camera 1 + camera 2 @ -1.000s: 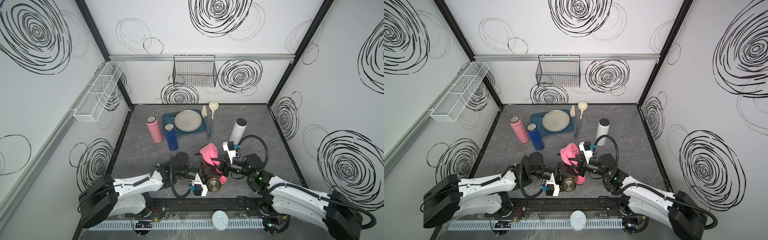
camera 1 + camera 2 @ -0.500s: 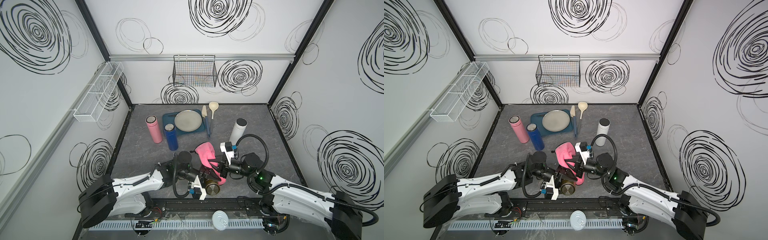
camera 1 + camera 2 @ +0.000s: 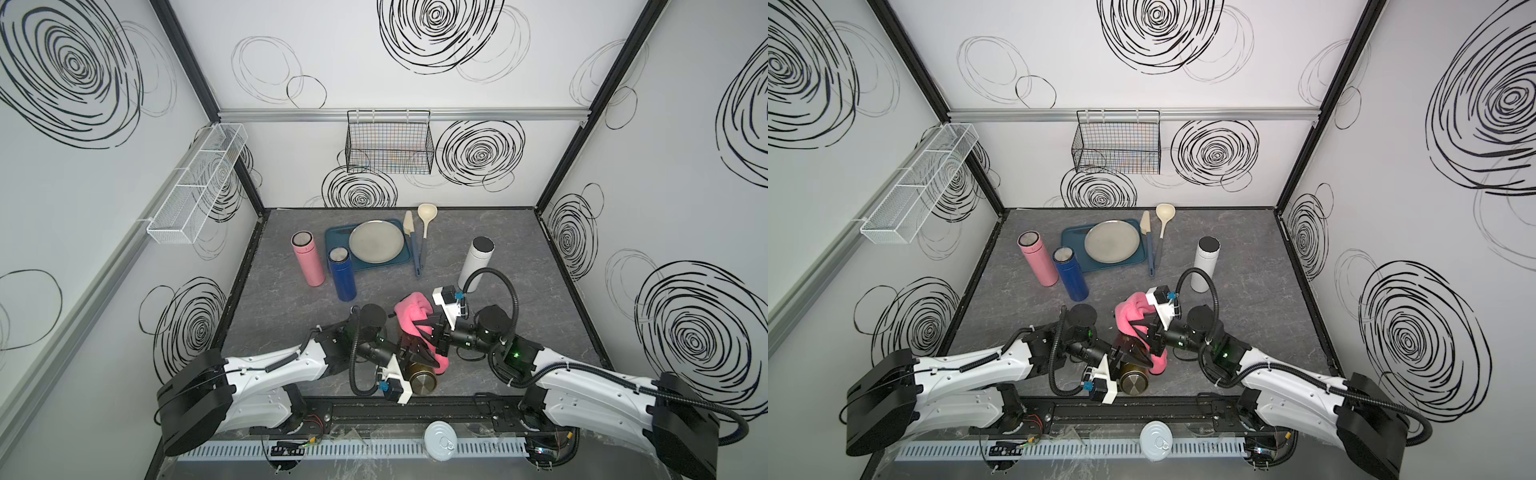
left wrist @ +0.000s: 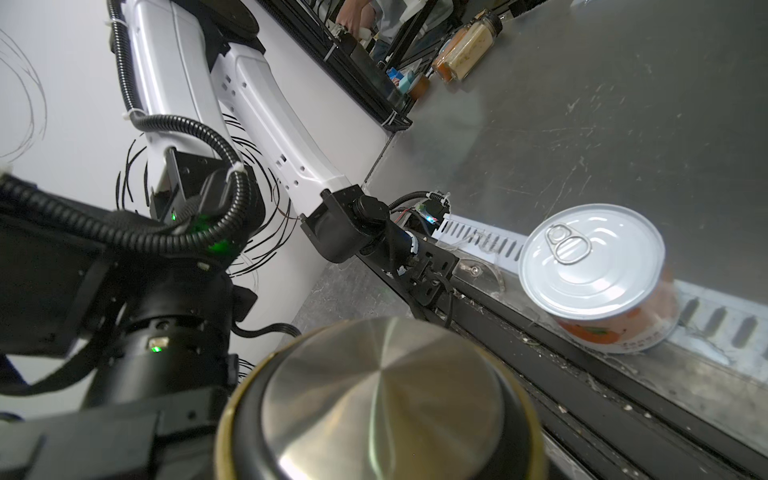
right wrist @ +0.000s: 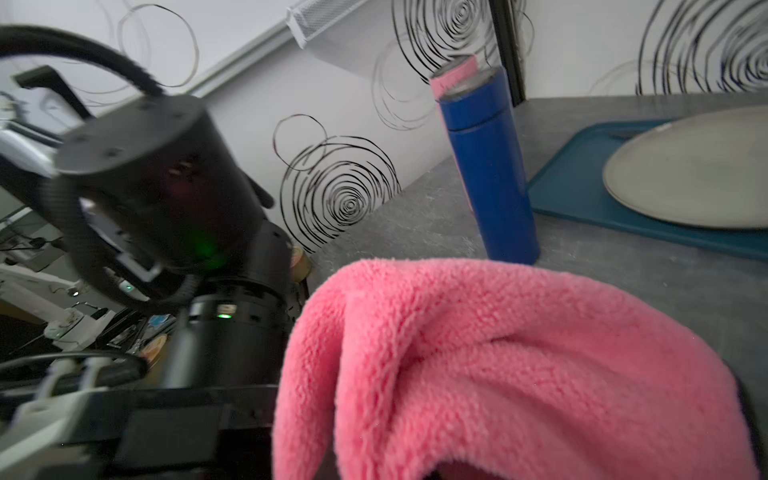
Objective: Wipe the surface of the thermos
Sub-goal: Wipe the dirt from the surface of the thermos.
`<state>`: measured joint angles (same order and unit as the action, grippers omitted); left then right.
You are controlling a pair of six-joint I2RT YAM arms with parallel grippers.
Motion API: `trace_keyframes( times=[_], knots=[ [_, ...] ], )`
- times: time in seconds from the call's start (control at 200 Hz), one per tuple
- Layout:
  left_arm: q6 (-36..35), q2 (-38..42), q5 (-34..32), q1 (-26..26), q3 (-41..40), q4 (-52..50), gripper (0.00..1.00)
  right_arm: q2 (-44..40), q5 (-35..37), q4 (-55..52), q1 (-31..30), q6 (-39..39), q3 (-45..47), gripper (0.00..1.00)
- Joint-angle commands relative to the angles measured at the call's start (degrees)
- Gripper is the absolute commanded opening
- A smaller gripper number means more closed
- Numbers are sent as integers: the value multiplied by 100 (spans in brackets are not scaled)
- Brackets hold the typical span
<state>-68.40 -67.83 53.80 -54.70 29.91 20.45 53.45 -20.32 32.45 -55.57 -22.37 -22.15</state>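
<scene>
The thermos [image 3: 422, 380] is gold with a steel base and lies sideways above the table's front edge, base toward the front. My left gripper [image 3: 419, 356] is shut on its body; both top views show this. The steel base [image 4: 386, 399] fills the bottom middle of the left wrist view and hides the fingers. A pink cloth [image 3: 411, 316] drapes over the thermos, with one end hanging down its right side. My right gripper [image 3: 428, 328] is shut on the cloth from the right. In the right wrist view the cloth [image 5: 519, 365] covers the fingers.
At the back stand a pink flask [image 3: 307, 259], a blue flask [image 3: 341, 274] and a white flask [image 3: 476, 262]. A blue tray [image 3: 336, 237] holds a plate [image 3: 376, 241]; a spatula [image 3: 413, 245] and ladle [image 3: 424, 220] lie beside it. A tin can [image 3: 440, 434] sits past the front rail.
The right gripper has barely moved the cloth over the thermos. The thermos has shifted slightly toward the front edge in the left gripper.
</scene>
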Motion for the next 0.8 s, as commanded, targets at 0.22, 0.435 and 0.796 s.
trace_keyframes(
  times=[0.22,0.435,0.796],
  knots=[
    [-82,163,-26,-21,147,819,0,943,-127,979,772,-468,617,0],
    [-16,171,-98,-32,173,857,0,158,-13,-20,401,-32,18,0],
    [337,222,-296,-44,27,1402,0,677,126,884,618,-426,718,0]
  ],
)
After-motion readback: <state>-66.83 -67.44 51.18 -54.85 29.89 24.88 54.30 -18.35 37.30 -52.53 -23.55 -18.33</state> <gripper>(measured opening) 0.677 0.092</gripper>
